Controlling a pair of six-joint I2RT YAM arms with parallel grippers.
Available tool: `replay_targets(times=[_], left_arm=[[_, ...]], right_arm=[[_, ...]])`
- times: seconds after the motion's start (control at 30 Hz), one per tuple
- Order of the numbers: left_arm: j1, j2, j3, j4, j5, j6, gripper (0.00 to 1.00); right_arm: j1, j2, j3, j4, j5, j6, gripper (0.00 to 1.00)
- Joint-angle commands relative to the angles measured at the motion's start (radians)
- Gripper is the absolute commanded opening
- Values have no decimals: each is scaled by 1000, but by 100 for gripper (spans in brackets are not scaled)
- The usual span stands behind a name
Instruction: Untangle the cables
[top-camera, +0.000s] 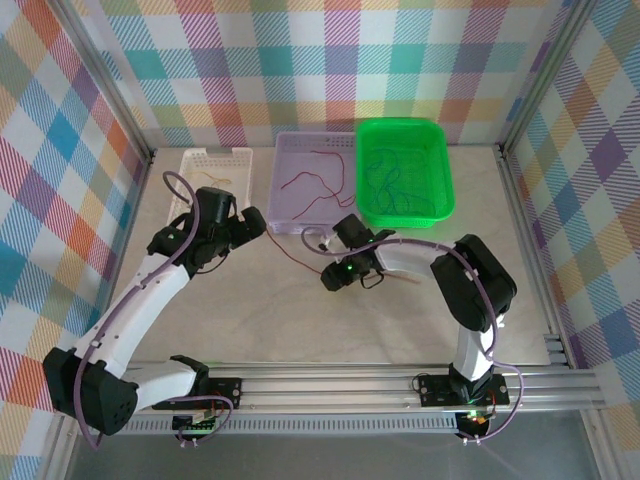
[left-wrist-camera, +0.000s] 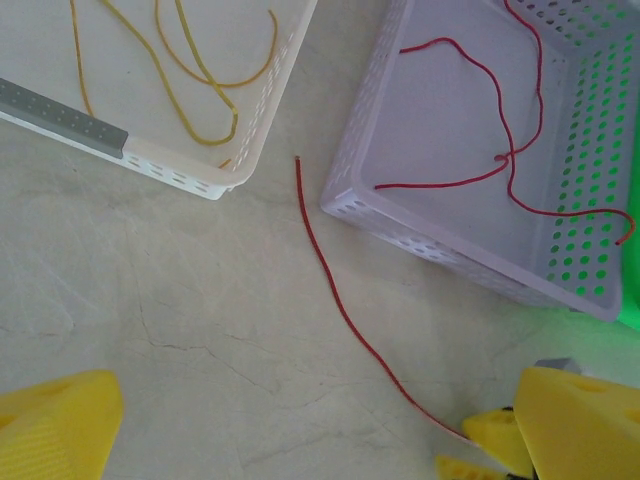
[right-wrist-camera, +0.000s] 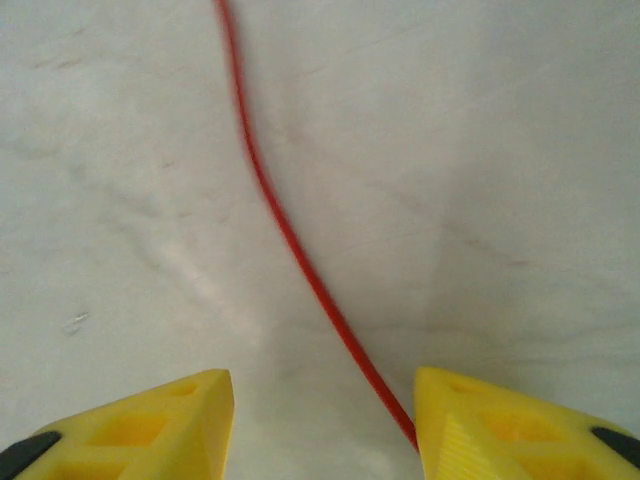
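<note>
Between the half-open jaws of the right gripper (right-wrist-camera: 322, 400), at lower centre of its wrist frame, one red cable (right-wrist-camera: 290, 240) lying flat on the table (right-wrist-camera: 500, 150), not gripped. Wide open and empty, the left gripper (left-wrist-camera: 320, 420); other red cables (left-wrist-camera: 520, 190) inside the purple basket (left-wrist-camera: 400, 225), upper right.

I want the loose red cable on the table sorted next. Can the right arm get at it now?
Probably yes. The right pincer is open low over the table, and the red cable runs between its fingers with nothing covering it.
</note>
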Motion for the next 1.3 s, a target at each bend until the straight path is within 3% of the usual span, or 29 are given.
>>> replay_targets(times=[0.0, 0.17, 0.33, 0.57, 0.97, 1.27], left_arm=[[-11, -34, -22, -18, -8, 6, 100], [-11, -41, -32, -21, -7, 6, 100], [-11, -47, -33, -24, -12, 7, 100], [-11, -61, -38, -27, -8, 3, 100], [-11, -80, -74, -15, 41, -24, 100], [-16, -84, -132, 18, 97, -51, 100]], right_arm=[[52, 12, -22, -106, -29, -3, 48], [122, 78, -7, -160, 48, -16, 40], [182, 116, 1, -186, 108, -22, 26], [211, 111, 7, -219, 54, -46, 5], [221, -100, 70, -277, -122, -63, 2], [220, -121, 105, -278, -122, -40, 1]])
